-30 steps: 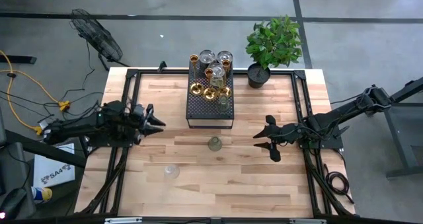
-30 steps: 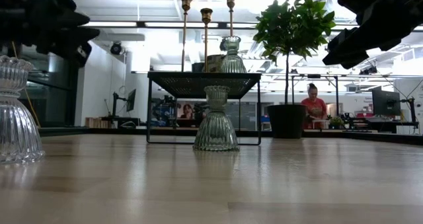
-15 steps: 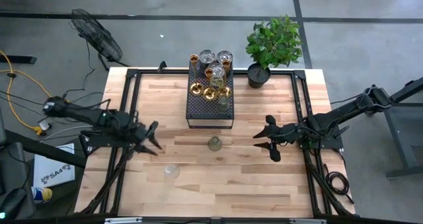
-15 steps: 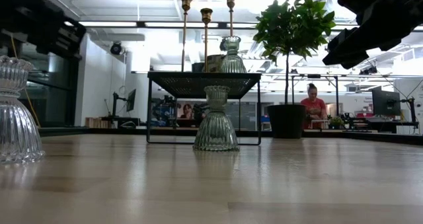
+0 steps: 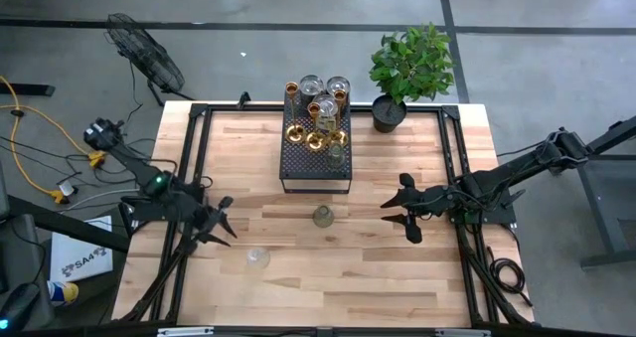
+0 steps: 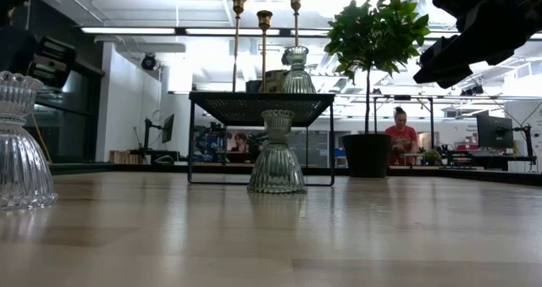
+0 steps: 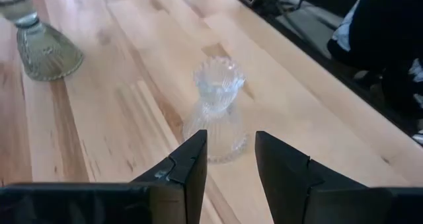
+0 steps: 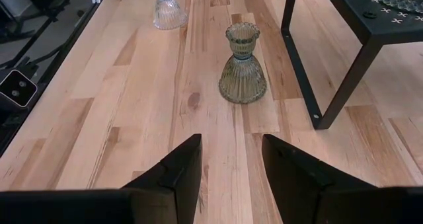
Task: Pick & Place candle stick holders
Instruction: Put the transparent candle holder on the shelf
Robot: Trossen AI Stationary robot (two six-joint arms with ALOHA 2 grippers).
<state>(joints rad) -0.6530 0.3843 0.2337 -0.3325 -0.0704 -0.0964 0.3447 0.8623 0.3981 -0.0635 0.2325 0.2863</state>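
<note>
Table (image 5: 397, 267) bears clear holder (image 5: 258, 258) beside left gripper (image 5: 225, 223).

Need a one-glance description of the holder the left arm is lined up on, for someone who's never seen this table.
Start at the black perforated box at the table's back edge; two glass holders stand on bare wood in front of it. The target is the clear glass holder, farther from the box, just ahead of the left gripper. Its neighbour, the greenish holder, is tinted; this one is colourless.
</note>
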